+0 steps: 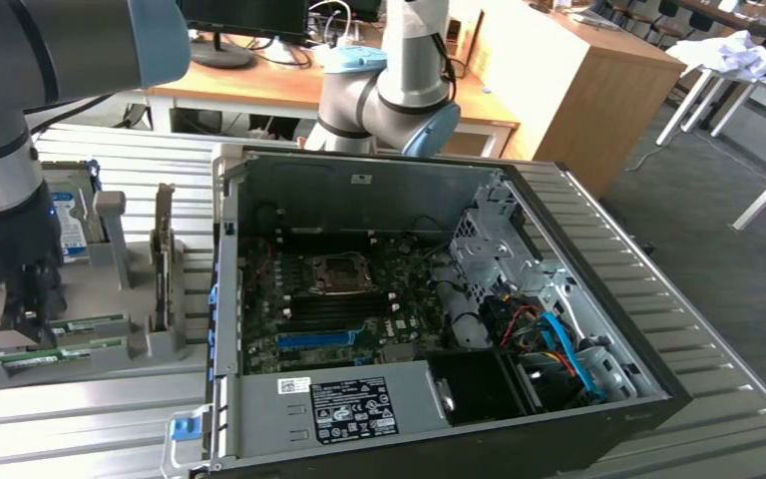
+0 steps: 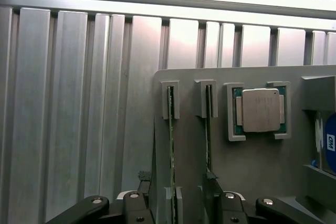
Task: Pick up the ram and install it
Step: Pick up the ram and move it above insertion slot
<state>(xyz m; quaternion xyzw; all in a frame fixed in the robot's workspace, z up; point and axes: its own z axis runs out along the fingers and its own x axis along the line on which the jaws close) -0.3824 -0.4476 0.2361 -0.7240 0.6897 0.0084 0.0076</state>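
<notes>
1. The ram [image 2: 171,145] stands on its thin edge in a slot of the grey holder [image 2: 262,182]. It is in the slot nearest the holder's edge.
2. Its long side runs along the slot, from a small bracket at the far end straight toward the gripper [image 2: 177,182].
3. The gripper is at the near end of the ram. It is open wide and holds nothing. One of its fingers [image 2: 144,177] is on each flat side of the ram, and I see no touch.
4. The fingers stand across the ram's long side, so I think a squeeze would press its two flat faces.
5. On one side there is the holder's edge, then bare table [image 2: 68,103], so there is lots of room. On the other side a second stick [image 2: 208,129] sits just beside the ram, in line with the other finger, so room is tight.
6. The chip [image 2: 261,110] lies further in on the holder, past the second stick.
7. The open case [image 1: 356,190] stands on the exterior view's right of the holder, well apart from the ram.
</notes>
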